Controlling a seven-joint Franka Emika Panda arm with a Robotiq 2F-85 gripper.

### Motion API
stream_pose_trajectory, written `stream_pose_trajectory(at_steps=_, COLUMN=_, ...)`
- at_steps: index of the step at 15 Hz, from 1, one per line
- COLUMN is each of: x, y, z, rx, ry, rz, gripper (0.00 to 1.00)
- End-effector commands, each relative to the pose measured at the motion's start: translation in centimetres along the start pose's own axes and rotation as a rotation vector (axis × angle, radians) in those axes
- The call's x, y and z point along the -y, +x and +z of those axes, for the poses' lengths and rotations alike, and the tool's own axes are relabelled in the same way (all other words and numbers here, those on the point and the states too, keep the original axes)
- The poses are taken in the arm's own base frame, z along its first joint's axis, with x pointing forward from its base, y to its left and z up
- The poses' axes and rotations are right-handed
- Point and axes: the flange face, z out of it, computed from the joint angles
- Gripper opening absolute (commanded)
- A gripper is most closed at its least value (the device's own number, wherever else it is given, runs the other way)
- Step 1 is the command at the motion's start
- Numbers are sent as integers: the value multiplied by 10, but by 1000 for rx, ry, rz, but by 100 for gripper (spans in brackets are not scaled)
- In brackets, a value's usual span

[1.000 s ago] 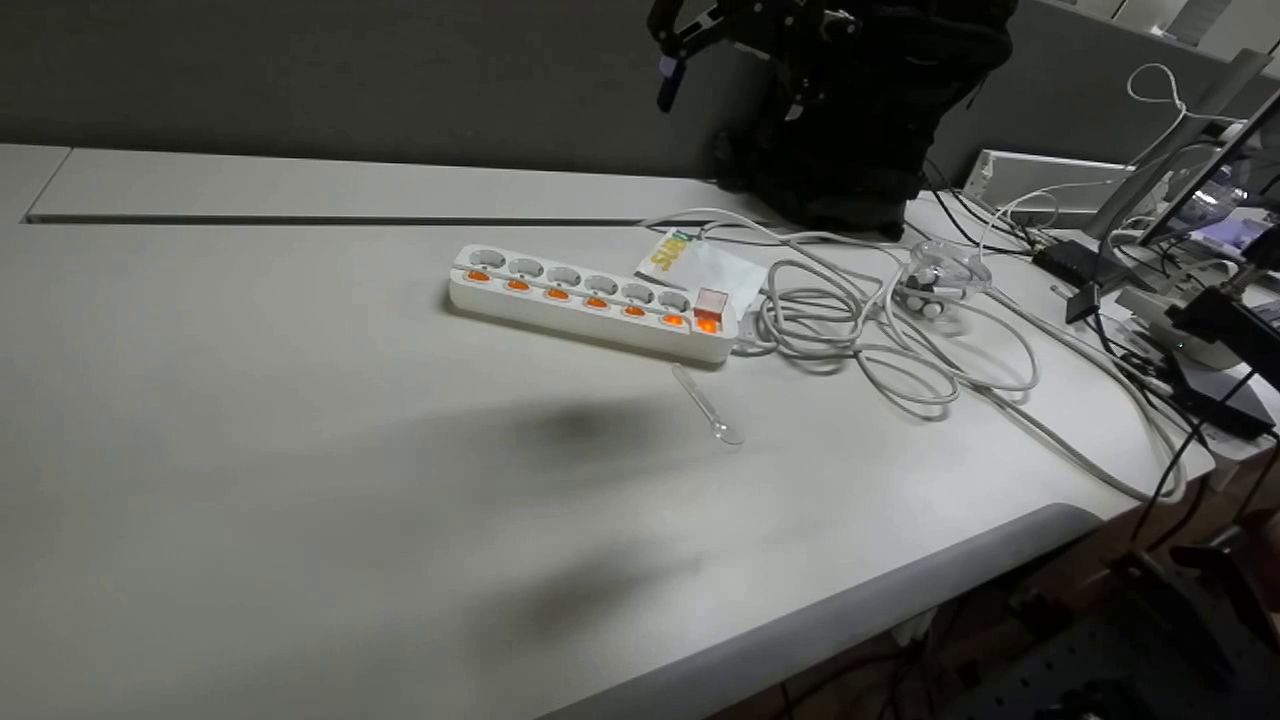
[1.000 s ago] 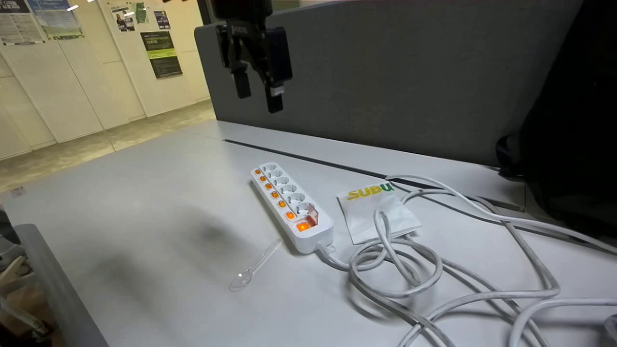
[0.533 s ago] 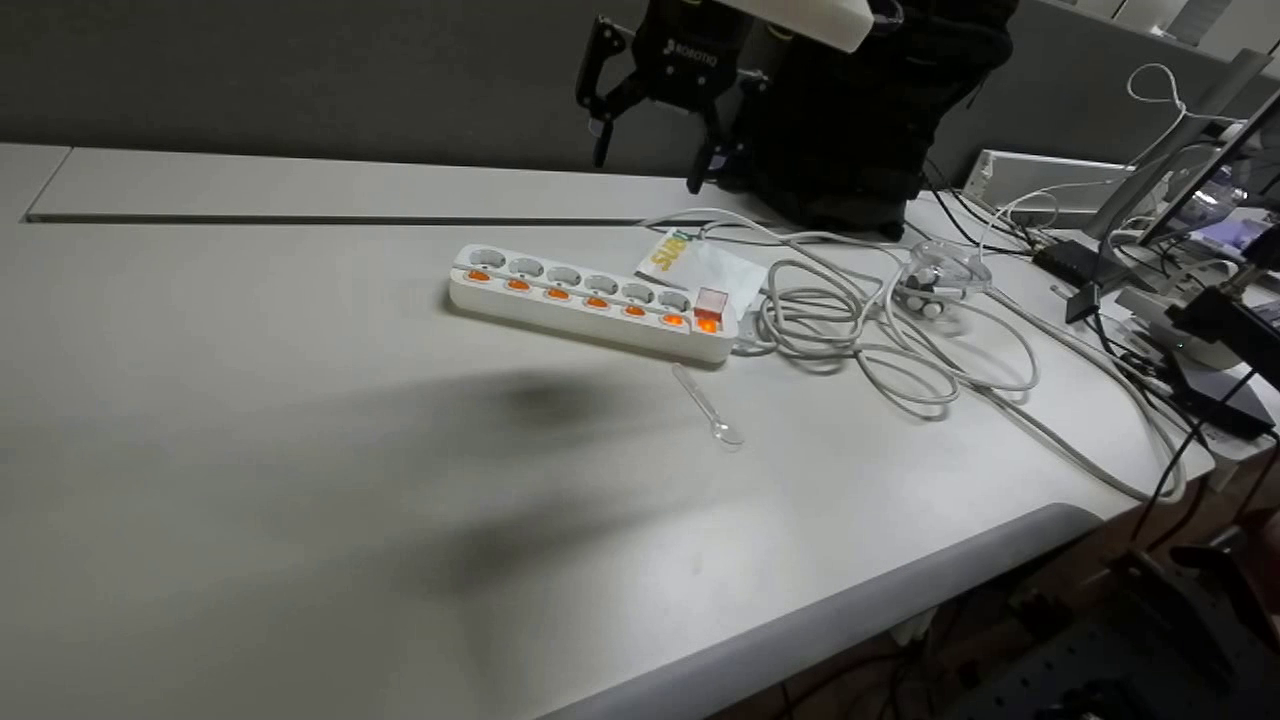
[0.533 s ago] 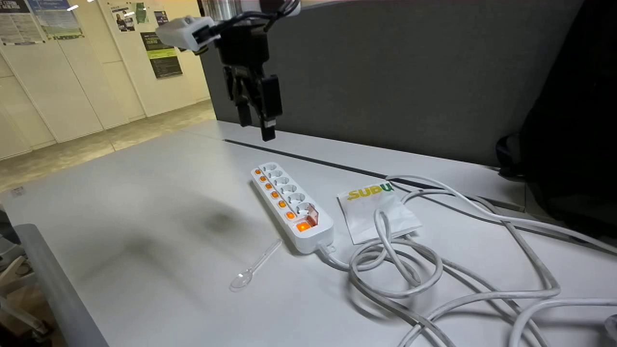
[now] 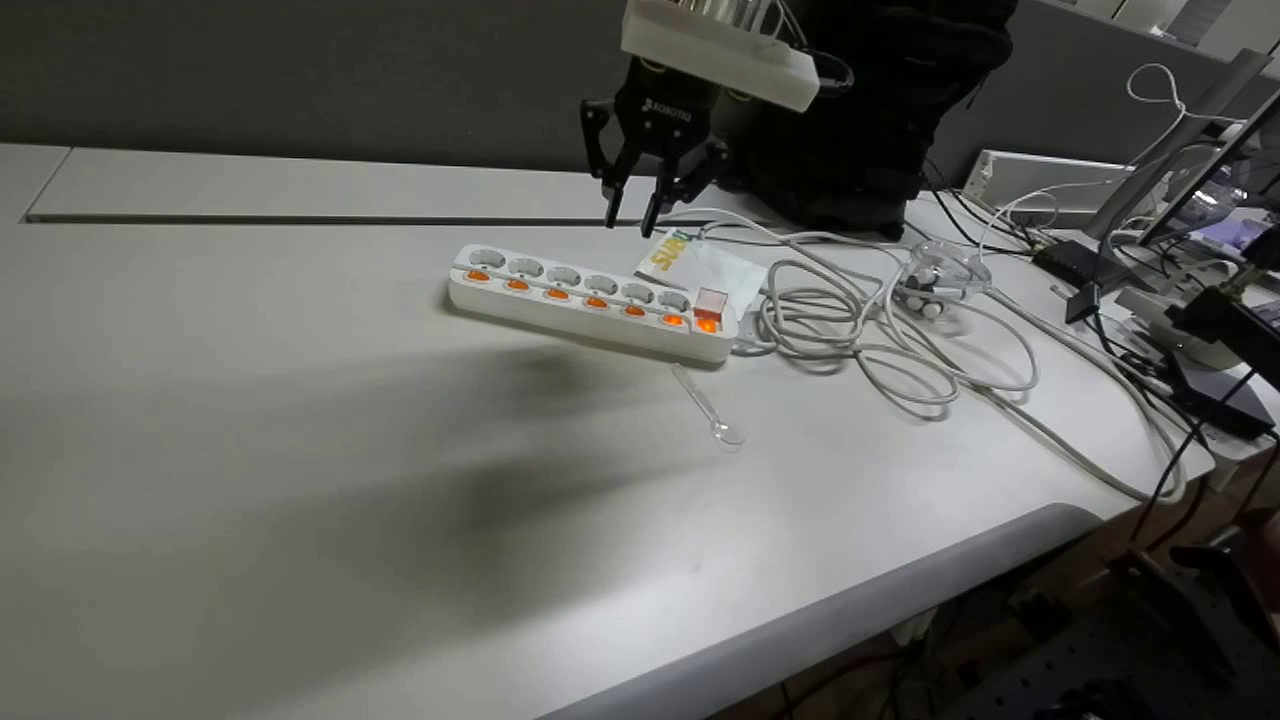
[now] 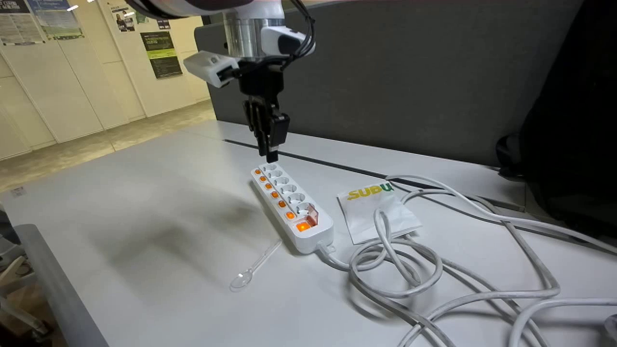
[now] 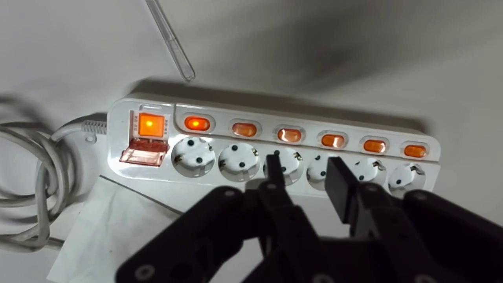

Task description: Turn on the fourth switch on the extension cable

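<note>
The extension cable, a white strip (image 5: 590, 320) with a row of sockets, lies on the table in both exterior views. In the wrist view its large switch (image 7: 151, 125) by the cord glows under a raised clear cover. Beside that, the first small switch (image 7: 197, 124) is lit. Counting small ones from the cord end, the fourth switch (image 7: 333, 140) shows a white glare and no clear glow. My gripper (image 7: 304, 161) hangs above the socket side, fingers parted and nothing between them. In an exterior view the gripper (image 6: 267, 156) appears above the strip's far end, apart from it.
A clear plastic spoon (image 5: 708, 405) lies near the strip's cord end. Behind are a white paper packet (image 6: 378, 212) and a tangle of grey-white cables (image 5: 820, 310). A black bag (image 5: 870, 120) and a dark partition (image 6: 409, 72) stand at the back.
My gripper has come down a long way towards the strip, and its fingers have drawn closer together. The strip, spoon and packet have stayed put.
</note>
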Motion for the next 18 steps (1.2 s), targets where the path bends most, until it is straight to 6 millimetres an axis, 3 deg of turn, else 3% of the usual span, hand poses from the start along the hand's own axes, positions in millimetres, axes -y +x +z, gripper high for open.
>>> stream_pose_trajectory(at_steps=1, x=13, y=11, z=6, rx=-34, ry=-3, rz=63, gripper=5)
stream_pose_trajectory(at_steps=3, x=17, y=12, z=13, rx=-71, ry=-11, rz=107, gripper=0)
stream_pose_trajectory(at_steps=7, x=21, y=8, z=28, rx=-105, ry=-64, rz=185, gripper=0)
stream_pose_trajectory(at_steps=18, x=30, y=-14, z=48, rx=-76, ry=-85, rz=126, gripper=0)
